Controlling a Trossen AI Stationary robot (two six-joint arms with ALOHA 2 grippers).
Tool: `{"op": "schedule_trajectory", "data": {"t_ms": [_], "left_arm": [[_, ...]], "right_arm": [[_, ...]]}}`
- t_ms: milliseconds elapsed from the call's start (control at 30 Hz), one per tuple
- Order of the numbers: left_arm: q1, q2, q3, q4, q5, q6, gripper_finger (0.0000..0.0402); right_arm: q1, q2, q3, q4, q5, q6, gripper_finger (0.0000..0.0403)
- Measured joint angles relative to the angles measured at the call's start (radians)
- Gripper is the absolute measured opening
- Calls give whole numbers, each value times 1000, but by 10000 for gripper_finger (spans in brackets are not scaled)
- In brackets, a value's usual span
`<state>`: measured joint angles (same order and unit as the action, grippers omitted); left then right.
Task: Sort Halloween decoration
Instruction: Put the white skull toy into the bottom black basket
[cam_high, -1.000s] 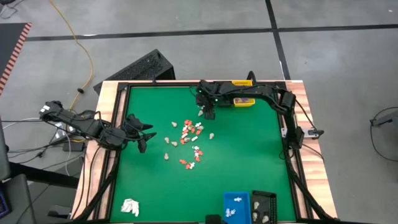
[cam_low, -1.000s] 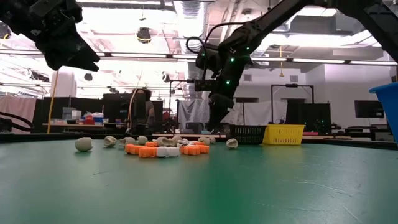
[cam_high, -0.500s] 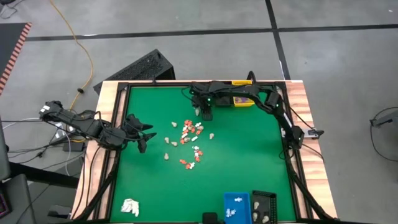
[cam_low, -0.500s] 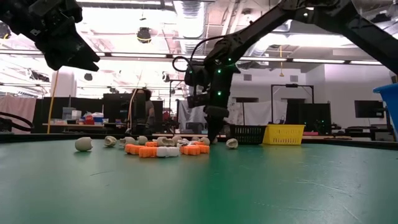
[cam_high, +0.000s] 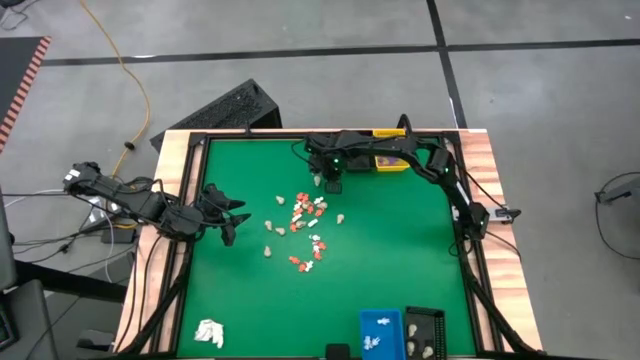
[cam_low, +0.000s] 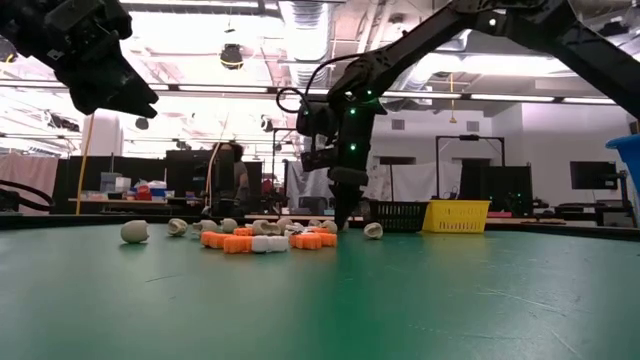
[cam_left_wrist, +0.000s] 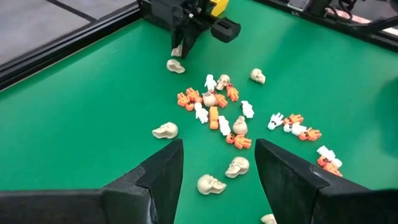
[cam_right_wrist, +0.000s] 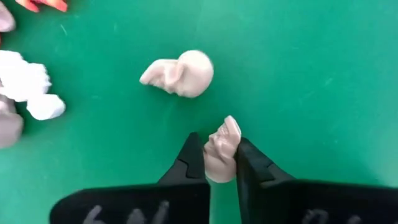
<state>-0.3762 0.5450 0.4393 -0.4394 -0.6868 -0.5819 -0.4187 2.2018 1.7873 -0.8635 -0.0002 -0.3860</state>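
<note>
We see orange, white and cream skull pieces (cam_left_wrist: 214, 115) clustered mid-surface (cam_high: 400, 260). One cream skull (cam_right_wrist: 220, 151) sits pinched between tool fingers (cam_right_wrist: 189, 163), another skull (cam_right_wrist: 180, 74) lies just beside.

Even overhead light, soft short shadows on the counter (cam_high: 400, 260). Low view backlit: ceiling lights (cam_low: 310, 20) blown out, arms near-silhouette, foreground felt blurred. Right wrist sharp on the skull (cam_right_wrist: 180, 73), mild glare; tool fingers soft.

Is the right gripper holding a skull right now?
Yes, the right gripper is shut on a beige skull pinched between its fingertips.
</note>
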Motion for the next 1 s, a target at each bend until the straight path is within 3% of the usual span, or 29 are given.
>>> {"op": "schedule_trajectory", "data": {"t_ms": [167, 533, 700, 800, 1000], "left_arm": [[0, 0, 0, 0, 0, -2, 189], [0, 0, 0, 13, -1, -6, 189], [0, 0, 0, 13, -1, -19, 189], [0, 0, 0, 14, -8, -22, 189], [0, 0, 0, 26, -44, -22, 189]], "right_arm": [[7, -44, -1, -12, -1, 30, 36], [92, -291, -1, -168, -22, 128, 2], [140, -348, -1, -119, 53, 113, 11], [138, -350, -1, -68, 185, 159, 25], [45, -332, 0, 98, 211, 295, 99]]}}
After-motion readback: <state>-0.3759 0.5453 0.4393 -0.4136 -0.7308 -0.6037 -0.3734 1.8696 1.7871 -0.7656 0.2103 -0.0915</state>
